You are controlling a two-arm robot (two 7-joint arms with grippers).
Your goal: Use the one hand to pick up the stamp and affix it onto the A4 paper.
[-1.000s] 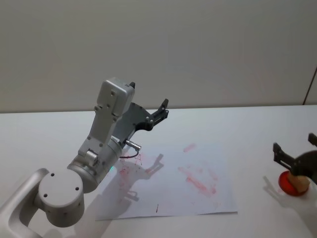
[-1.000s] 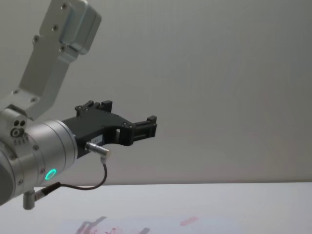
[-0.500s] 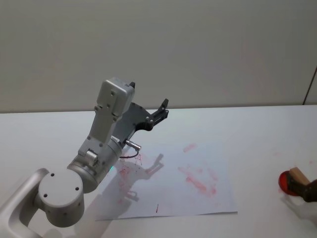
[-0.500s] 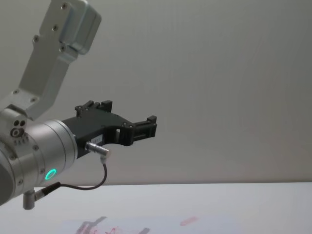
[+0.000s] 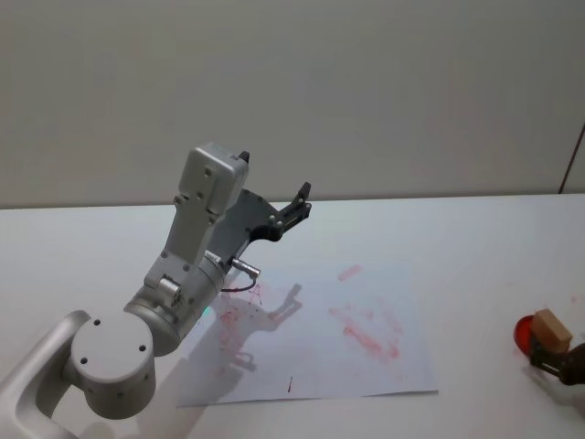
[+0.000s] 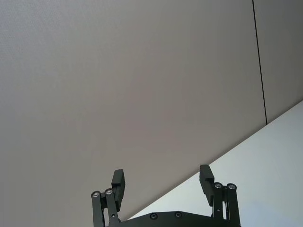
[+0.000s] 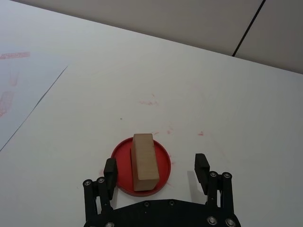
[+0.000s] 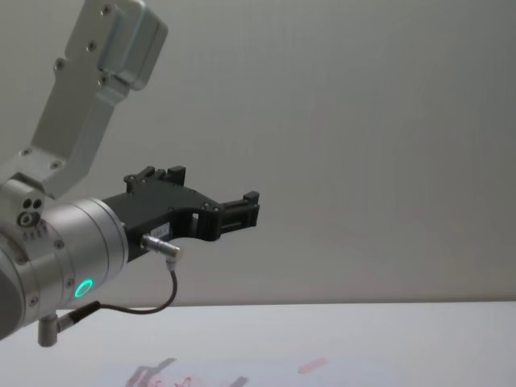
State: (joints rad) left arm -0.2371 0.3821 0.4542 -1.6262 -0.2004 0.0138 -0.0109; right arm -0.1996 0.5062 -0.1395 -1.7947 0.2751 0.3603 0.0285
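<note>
Gaping wide, the right gripper (image 7: 155, 161) hangs close by the stamp (image 7: 143, 161), gripping nothing. The stamp lies on a red pad (image 7: 163, 166), right of the paper (image 5: 366, 366). The left gripper (image 5: 297, 203), also open, is raised over the paper.

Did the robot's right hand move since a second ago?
Yes. In the head view the right gripper has come down toward the table: it covered the stamp on the red pad, now sits beside it.
</note>
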